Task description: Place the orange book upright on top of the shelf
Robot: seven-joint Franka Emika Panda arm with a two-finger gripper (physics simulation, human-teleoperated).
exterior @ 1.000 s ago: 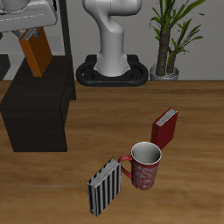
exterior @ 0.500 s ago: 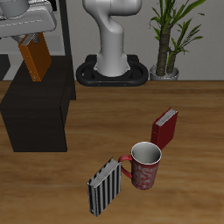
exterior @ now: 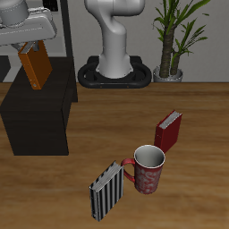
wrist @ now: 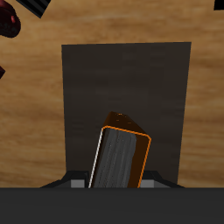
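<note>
The orange book hangs tilted in my gripper, which is shut on its upper end. Its lower edge is just above the back part of the black shelf, whose flat top is bare. In the wrist view the orange book shows end-on with its grey page edge, over the shelf top. I cannot tell whether the book touches the shelf.
A dark red book stands on the wooden floor, with a patterned mug and a striped book nearer the front edge. A potted plant stands at the back beside the robot base.
The gripper has moved down and slightly away from the robot base with the orange book, bringing it closer to the shelf top.
</note>
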